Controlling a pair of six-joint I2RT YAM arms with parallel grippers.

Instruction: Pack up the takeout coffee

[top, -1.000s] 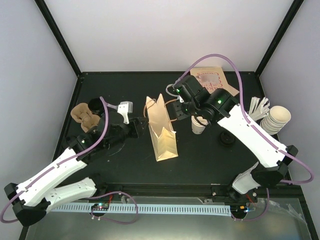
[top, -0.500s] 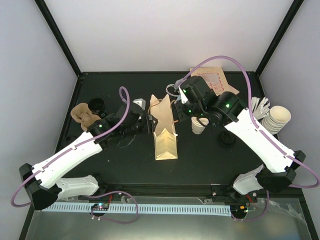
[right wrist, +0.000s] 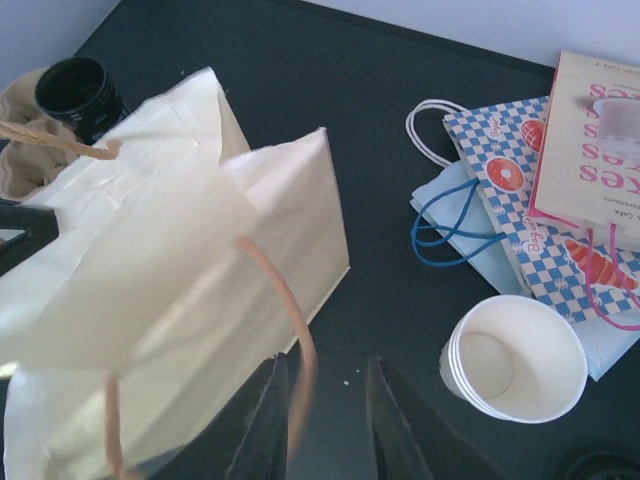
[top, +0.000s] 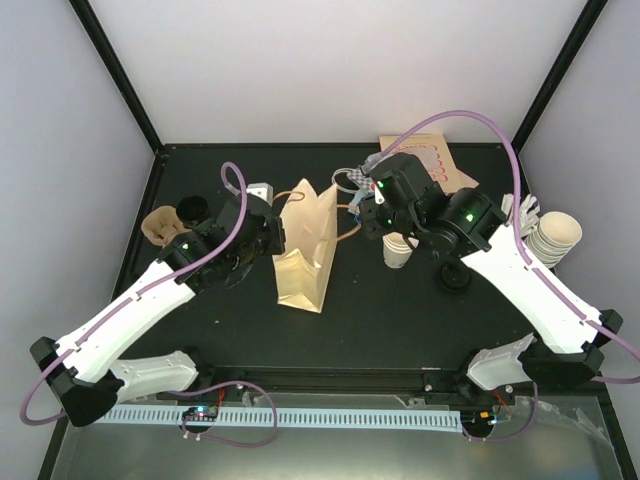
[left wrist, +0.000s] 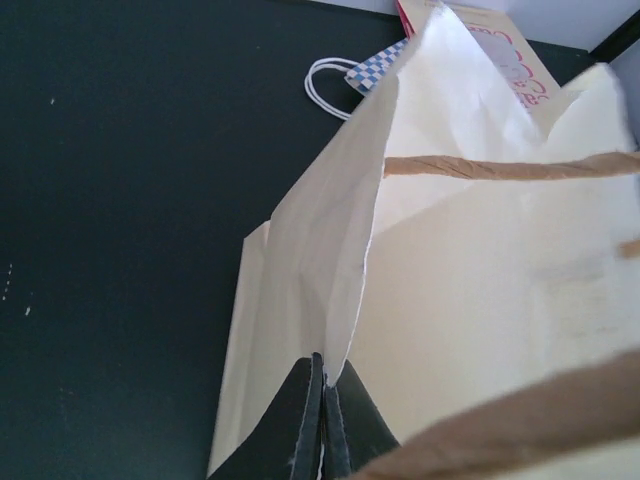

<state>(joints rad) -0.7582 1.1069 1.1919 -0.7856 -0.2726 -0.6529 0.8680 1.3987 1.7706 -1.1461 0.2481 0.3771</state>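
The takeout coffee (top: 192, 208), a cup with a black lid (right wrist: 78, 88), sits beside a brown carrier (top: 163, 226) at the far left, apart from both grippers. A tan paper bag (top: 305, 252) stands mid-table with its mouth partly spread. My left gripper (top: 278, 228) is shut on the bag's left rim; its fingers (left wrist: 324, 385) pinch the paper edge (left wrist: 350, 300). My right gripper (right wrist: 328, 365) hangs at the bag's right side with jaws apart. The bag's twisted handle (right wrist: 292, 310) runs loose between them, close to the left finger.
A short stack of lidless cups (top: 398, 250) (right wrist: 512, 358) stands just right of the bag. Flat printed bags (top: 430, 160) (right wrist: 590, 150) lie at the back. More stacked cups (top: 555, 235) sit at the right edge, and a black disc (top: 455, 276) lies nearby.
My left gripper reached the bag and shut on its rim, drawing the bag leftward and spreading it. My right gripper's jaws parted from around the handle.
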